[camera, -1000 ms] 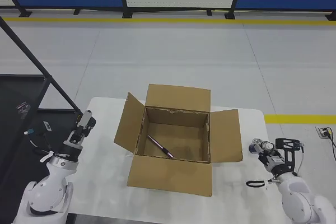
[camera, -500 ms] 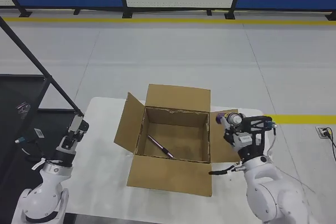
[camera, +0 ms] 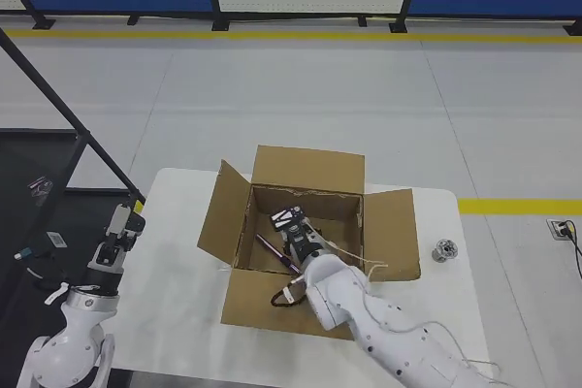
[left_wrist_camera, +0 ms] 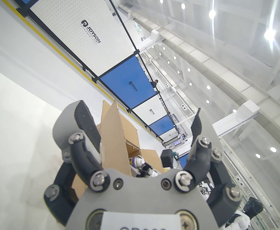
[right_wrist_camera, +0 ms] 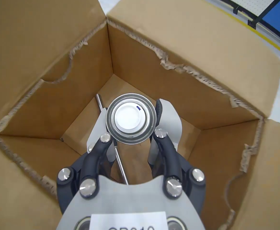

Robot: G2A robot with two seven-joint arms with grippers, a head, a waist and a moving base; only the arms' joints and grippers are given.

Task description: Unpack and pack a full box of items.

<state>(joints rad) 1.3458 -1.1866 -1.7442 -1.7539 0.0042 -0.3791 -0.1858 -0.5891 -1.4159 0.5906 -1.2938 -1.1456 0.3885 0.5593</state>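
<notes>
Above open box point(right_wrist_camera: 202, 48), right gripper point(right_wrist_camera: 131, 117) clamping can point(right_wrist_camera: 120, 132)

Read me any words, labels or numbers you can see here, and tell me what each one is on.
White wall panel: a logo and one brand word, left unquoted.
Blue wall panel: the same mark, smaller.
Label on the left tool: cut off by the picture's edge, unreadable.
Label on the right tool: cut off likewise.
Can: a tiny blue mark, too small to read.
Box: no print seen.
</notes>
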